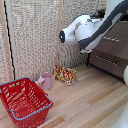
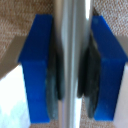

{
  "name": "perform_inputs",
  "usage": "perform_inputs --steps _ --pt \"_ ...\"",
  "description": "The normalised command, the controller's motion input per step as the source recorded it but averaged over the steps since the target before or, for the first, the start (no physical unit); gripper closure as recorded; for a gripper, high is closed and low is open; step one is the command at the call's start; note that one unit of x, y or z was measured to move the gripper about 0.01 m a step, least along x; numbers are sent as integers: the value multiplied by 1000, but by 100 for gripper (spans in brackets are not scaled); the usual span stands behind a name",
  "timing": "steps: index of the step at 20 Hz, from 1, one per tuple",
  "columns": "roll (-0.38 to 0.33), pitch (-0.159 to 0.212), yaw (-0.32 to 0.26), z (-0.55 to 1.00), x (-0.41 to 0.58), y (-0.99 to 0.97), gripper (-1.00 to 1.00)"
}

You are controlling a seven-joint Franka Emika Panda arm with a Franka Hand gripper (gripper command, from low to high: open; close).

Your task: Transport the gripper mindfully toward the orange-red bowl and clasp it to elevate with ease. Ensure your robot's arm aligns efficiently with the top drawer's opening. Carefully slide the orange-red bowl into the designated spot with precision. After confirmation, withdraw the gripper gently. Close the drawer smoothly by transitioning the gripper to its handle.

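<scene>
In the wrist view my gripper (image 2: 72, 70) is shut on the handle (image 2: 72, 25), a silver bar running between the two blue fingers (image 2: 36, 65). The dark pads press against the bar from both sides. In the exterior view the robot's arm (image 1: 92, 30) reaches toward the grey-brown drawer unit (image 1: 114, 50) at the exterior view's right. The arm's bulk hides the gripper and the top drawer's front there. The orange-red bowl is out of view in both frames.
A red plastic basket (image 1: 25, 100) stands on the wooden floor at the exterior view's lower left. Behind it are a pink mug (image 1: 46, 80) and a colourful packet (image 1: 65, 75), near a pale slatted wall. Silver bars of other drawers (image 1: 107, 60) show below the arm.
</scene>
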Motion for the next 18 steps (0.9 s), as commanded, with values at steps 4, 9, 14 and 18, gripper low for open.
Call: perform_inputs --steps 4,9,14,18 --pt "-28 51 0 833 189 -373 100" --pt "-27 3 1 658 191 -539 100" --pt "0 0 6 347 57 -761 100" --pt "0 0 3 237 0 -811 100"
